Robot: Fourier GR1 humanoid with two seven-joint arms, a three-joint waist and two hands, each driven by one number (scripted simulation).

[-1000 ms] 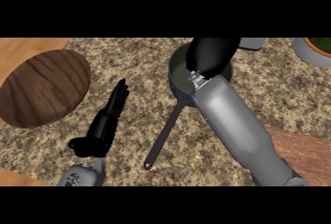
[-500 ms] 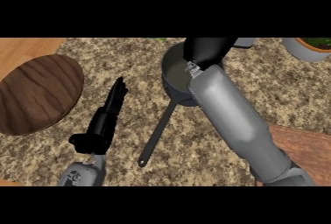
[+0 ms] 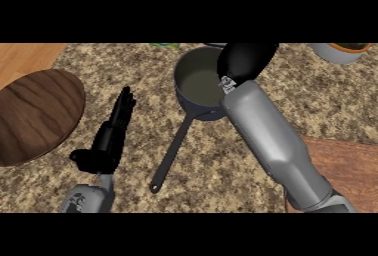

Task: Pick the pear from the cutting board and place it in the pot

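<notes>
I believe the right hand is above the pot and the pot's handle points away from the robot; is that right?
Not quite: in the head view the handle of the pot points toward the robot, down the view. The right hand is indeed above the pot.

Grey forearms (image 3: 273, 140) carry a black left robot hand (image 3: 111, 137) and black right robot hand (image 3: 247, 59).

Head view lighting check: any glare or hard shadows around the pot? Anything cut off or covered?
Head view: light is flat, with no glare on the pot and no hard shadow on the counter. Head view: the right hand and its forearm cover the pot's right rim. Head view: the cutting board is cut by the left edge.
</notes>
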